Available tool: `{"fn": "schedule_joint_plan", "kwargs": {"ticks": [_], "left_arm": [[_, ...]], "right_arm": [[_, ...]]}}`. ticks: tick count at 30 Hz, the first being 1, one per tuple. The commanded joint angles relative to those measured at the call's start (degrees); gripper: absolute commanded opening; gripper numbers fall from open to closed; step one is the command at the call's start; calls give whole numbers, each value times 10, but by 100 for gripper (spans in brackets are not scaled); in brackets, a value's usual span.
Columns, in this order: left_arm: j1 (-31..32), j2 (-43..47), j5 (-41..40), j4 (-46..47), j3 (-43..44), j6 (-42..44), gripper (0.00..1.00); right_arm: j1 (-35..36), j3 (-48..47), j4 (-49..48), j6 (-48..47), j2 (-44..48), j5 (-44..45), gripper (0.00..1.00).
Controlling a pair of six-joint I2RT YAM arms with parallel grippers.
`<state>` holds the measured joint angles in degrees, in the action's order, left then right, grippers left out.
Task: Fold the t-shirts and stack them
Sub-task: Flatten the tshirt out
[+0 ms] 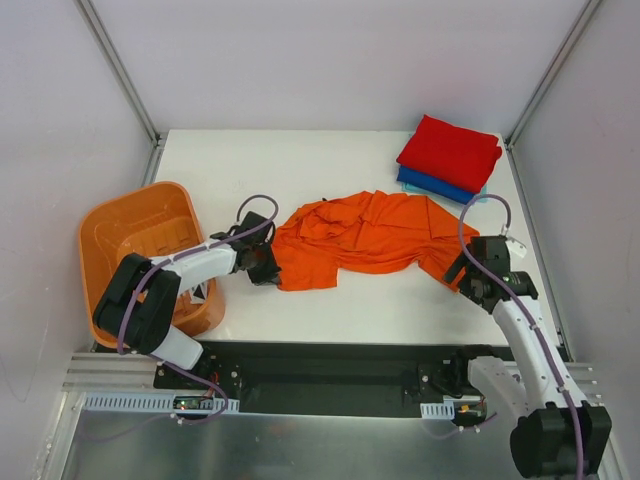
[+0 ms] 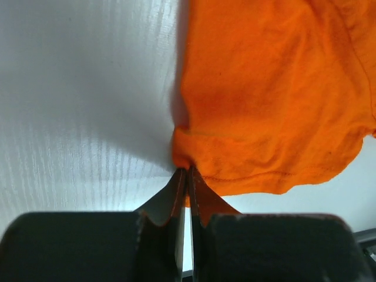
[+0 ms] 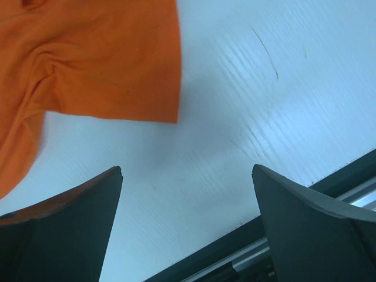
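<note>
**Left jaws pinch the orange shirt's edge; right jaws stand wide over the table**

At the near edge of the white table [image 1: 330, 160], the two arms reach forward from their bases. The left gripper [image 1: 265, 262] is low at the near-left end of the orange t-shirt [image 1: 365, 235]. In the left wrist view its fingers are pressed together [image 2: 187, 170] with a fold of the shirt's hemmed edge [image 2: 270, 94] clamped at their tips. The rest of the cloth spreads away to the right over the table top [image 2: 76, 88].

The right gripper [image 1: 462, 272] sits just beside the shirt's near-right end. Its jaws stand wide apart [image 3: 187, 169] and bare table [image 3: 264, 88] shows between them. In that view a corner of the orange cloth [image 3: 100, 59] lies beyond the left finger. That finger does not touch the shirt.

The orange t-shirt lies unfolded and rumpled across the middle of the table, stretched from the left gripper toward the right one, with creases running through its body.

To the left, an orange plastic basket [image 1: 110, 230] rests at the table's edge beside the left arm, well apart from the shirt.

At the far right corner is a folded stack. A red t-shirt [image 1: 450, 152] is on top and a blue t-shirt [image 1: 435, 186] shows under its near edge. A sliver of pale teal cloth [image 1: 484, 194] peeks out below.
</note>
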<state>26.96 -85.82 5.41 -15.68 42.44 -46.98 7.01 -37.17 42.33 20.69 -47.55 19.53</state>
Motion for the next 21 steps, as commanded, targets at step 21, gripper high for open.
{"fn": "schedule_joint_plan", "kwargs": {"ticks": [21], "left_arm": [[3,71,-8,47,-60,51,0]], "right_arm": [[-178,9,-160,-12,-252,-211,68]]}}
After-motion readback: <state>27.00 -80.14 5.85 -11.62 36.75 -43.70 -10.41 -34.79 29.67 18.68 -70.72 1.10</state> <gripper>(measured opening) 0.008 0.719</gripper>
